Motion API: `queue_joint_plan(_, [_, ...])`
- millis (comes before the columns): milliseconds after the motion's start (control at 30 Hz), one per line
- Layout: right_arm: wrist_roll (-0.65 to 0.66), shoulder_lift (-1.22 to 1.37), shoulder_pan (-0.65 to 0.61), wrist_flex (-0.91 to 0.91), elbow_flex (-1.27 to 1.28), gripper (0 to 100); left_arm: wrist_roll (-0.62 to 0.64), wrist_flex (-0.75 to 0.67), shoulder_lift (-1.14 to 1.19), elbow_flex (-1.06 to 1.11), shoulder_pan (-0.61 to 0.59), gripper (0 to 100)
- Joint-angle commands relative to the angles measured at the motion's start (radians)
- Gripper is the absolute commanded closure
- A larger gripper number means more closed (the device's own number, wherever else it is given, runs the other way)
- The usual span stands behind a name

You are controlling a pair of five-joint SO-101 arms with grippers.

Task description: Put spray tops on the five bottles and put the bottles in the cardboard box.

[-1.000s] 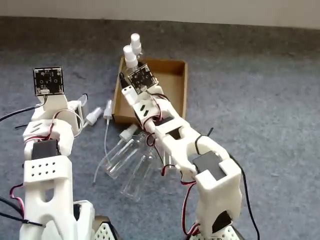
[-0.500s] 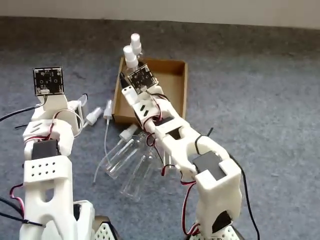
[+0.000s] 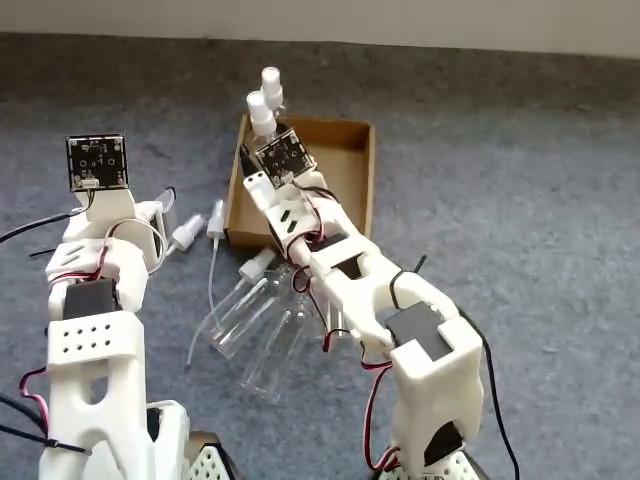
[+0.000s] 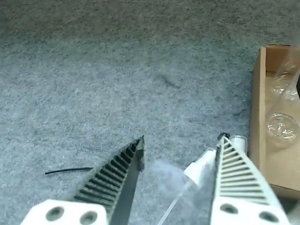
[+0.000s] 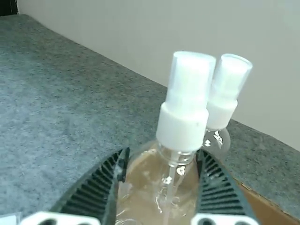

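Grey carpet (image 3: 520,200) carries one cardboard box (image 3: 355,165). We count two capped bottles upright inside it. The right gripper (image 5: 161,157) is clamped on the near bottle (image 5: 185,103), and the far bottle (image 5: 225,93) stands just beyond its fingertips. Behind that gripper, at least two loose bottles (image 3: 240,300) lie flat. The left gripper (image 4: 182,138) is spread; one of three loose spray tops (image 4: 199,166) lies just beside one finger.
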Motion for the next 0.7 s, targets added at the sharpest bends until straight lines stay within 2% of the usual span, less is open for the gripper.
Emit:
queue_joint_plan(0, [0.012,-0.012,-0.007,-0.008,-0.005,85.4,0.009,-0.012,-0.001,-0.004,0.008,77])
queue_joint_plan(233, [0.012,-0.012,-0.007,-0.007,-0.005,72.9,0.009,-0.012,0.001,-0.004,0.008,77])
queue_joint_plan(567, [0.014,-0.022,-0.005,-0.007,-0.005,72.8,0.009,-0.015,0.001,-0.004,0.008,77])
queue_joint_plan(667, [0.014,-0.071,-0.005,0.051,-0.004,72.8,0.009,-0.015,0.001,-0.004,0.008,77])
